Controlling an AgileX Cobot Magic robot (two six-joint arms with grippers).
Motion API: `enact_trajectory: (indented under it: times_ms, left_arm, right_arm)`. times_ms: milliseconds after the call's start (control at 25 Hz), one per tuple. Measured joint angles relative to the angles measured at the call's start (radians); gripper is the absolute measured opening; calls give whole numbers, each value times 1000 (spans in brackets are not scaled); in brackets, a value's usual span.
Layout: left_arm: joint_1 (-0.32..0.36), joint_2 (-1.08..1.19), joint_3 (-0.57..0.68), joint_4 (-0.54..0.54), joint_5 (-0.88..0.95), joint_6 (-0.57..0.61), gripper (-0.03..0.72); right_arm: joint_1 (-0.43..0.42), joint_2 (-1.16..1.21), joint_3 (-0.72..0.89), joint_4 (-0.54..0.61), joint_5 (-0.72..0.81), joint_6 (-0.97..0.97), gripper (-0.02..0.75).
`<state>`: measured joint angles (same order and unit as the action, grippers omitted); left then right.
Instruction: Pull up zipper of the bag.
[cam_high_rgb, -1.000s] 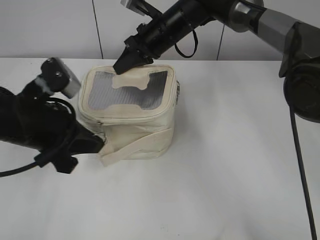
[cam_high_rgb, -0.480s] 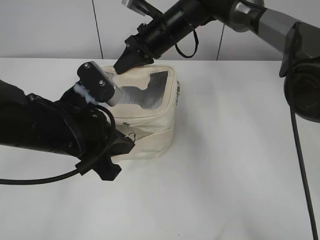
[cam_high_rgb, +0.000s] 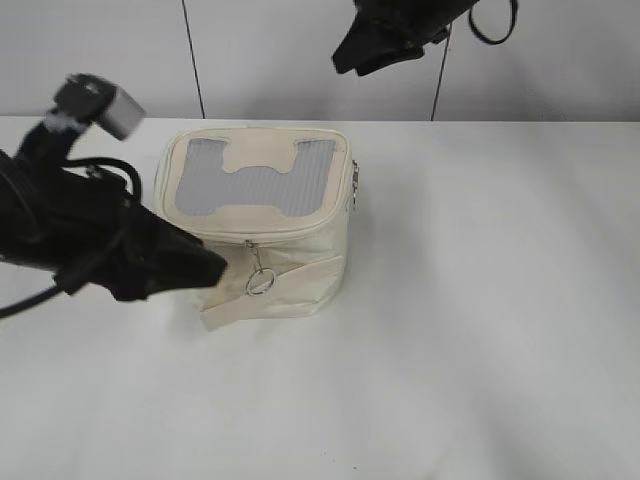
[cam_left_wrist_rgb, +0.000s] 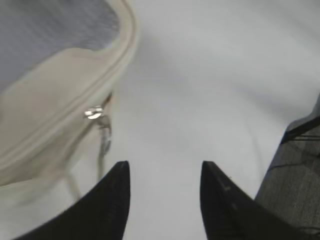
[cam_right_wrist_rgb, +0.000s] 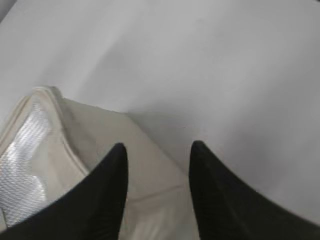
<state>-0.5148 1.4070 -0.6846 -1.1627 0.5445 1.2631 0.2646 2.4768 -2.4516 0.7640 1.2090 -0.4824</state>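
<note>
Bag (cam_high_rgb: 262, 215) sits at the back of the bench (cam_high_rgb: 480, 330), left of centre; its zipper (cam_high_rgb: 257, 268) pull ring dangles on the front face, just right of the left hand (cam_high_rgb: 205, 272), released and nearer. Right hand (cam_right_wrist_rgb: 156, 192), also released and empty, hangs above the bag's rear.

bare table (cam_high_rgb: 480, 330) right of bag (cam_high_rgb: 290, 265), left gripper (cam_high_rgb: 205, 268) crowding its left side
</note>
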Motion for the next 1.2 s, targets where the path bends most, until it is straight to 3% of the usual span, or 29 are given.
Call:
enact_trajectory:
  times_ms: [200,320,400,520,600,680,760,840,920,1200]
  left_arm:
    - [236,-30,-85,74,108,-55,341]
    - [347,53,-267,83,213,-55,335]
    - [371,149,-433,84,297,-55,334]
    - [362,336,-668,86,412,-55,333]
    - [341,440,-808,99,460,-55,333]
    - [314,537,-953,125,504,-55,333]
    - [280,615,-1070,154,551,-56,333]
    - [251,685,-1172,168,592,-66,333]
    - [225,755,-1244,174,636,-82,333]
    - [188,869,-1329,245,664,-129,333]
  right_arm:
    - [-79,-97,79,-65,0,52,328]
    - [-112,-186,253,-33,-1,-1,328]
    - [-121,-267,435,-5,-33,-55,327]
    - [-125,-440,805,59,-253,-177,321]
    - [-125,-561,1074,165,-436,-320,318]
    - [-121,-665,1298,364,-593,-532,318]
    - [-118,-715,1445,575,-649,-783,324]
    - [-117,-722,1544,762,-634,-995,347]
    - [-116,-719,1592,879,-598,-1132,386]
    - [-116,-704,1608,949,-549,-1233,426]
